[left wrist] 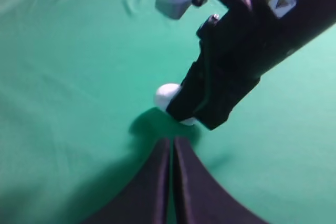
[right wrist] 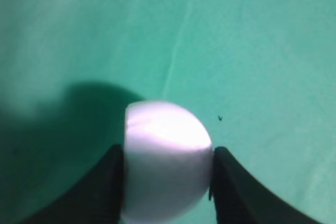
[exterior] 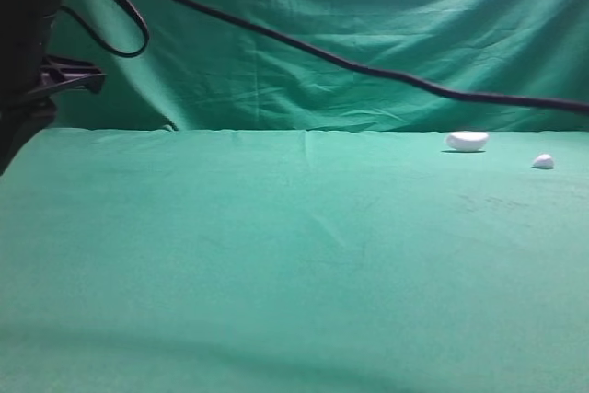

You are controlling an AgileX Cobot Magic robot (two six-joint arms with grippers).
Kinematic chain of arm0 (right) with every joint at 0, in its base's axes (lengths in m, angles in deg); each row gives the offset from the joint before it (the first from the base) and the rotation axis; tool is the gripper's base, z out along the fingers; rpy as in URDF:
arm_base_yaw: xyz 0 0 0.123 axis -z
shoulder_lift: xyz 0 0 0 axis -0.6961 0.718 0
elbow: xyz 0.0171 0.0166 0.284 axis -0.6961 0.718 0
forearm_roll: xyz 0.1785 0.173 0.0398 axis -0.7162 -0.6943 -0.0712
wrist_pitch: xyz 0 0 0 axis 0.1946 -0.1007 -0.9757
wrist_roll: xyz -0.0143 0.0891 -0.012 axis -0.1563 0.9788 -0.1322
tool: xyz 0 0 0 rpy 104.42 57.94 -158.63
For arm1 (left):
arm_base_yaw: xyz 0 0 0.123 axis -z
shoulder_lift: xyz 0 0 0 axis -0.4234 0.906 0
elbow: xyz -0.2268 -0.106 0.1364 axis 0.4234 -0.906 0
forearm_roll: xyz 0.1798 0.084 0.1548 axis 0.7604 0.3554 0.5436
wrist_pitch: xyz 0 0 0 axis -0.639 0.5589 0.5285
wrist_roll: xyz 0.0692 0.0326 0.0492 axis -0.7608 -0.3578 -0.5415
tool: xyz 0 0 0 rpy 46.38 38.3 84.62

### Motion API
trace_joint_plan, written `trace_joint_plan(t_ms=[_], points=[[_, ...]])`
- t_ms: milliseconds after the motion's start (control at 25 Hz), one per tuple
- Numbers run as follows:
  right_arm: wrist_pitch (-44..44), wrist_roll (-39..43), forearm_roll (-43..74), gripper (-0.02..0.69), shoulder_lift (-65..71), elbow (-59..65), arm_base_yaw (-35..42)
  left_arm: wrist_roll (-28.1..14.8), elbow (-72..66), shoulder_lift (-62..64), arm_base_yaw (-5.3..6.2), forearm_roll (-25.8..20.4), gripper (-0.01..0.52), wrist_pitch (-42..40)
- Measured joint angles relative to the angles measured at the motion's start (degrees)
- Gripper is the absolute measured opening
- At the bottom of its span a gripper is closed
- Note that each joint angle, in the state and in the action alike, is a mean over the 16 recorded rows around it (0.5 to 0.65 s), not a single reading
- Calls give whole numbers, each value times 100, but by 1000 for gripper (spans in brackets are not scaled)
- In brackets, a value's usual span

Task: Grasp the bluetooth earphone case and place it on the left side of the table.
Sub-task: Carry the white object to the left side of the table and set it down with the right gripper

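1. Bluetooth earphone case (right wrist: 167, 156): glossy, white and rounded. It sits between the two black fingers (right wrist: 100, 192) of the right gripper (right wrist: 168, 151).
2. Right gripper fingers: one lies against each flank of the case, pinching it. No clear gap shows on either side in the right wrist view.
3. Case position: low over the teal cloth of the table (exterior: 276, 255), with a dark shadow just to one side of it. Whether its underside touches the cloth cannot be told.
4. Left wrist view: the right arm reaches down at a slant, and only a white end of the case (left wrist: 167, 94) shows past its black fingers.
5. Left gripper (left wrist: 171, 142): its two dark fingers are pressed together and hold nothing. Their tips point at the case from near by, apart from it.
6. Exterior high view: a white half-oval lump (exterior: 467, 141) and a tiny white piece (exterior: 543, 161) lie at the far right of the table, near each other but apart.
7. A black cable (exterior: 350, 63) hangs across the darker green backdrop (exterior: 368, 6).
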Motion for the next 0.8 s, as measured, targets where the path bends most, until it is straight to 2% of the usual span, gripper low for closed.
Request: trace_joint_plan(t_ms=[160, 320, 480, 800], points=[[-100, 18, -1, 429, -77, -4, -11, 0, 0, 0, 0, 0, 0, 0], [-447, 54, 21, 417, -368, -5, -11, 0, 0, 0, 0, 0, 0, 0], [-1040, 134, 61, 329, -845, -10, -9, 0, 0, 0, 0, 0, 0, 0], [-2463, 485, 143, 69, -2169, -6, 143, 0, 0, 0, 0, 0, 0, 0]])
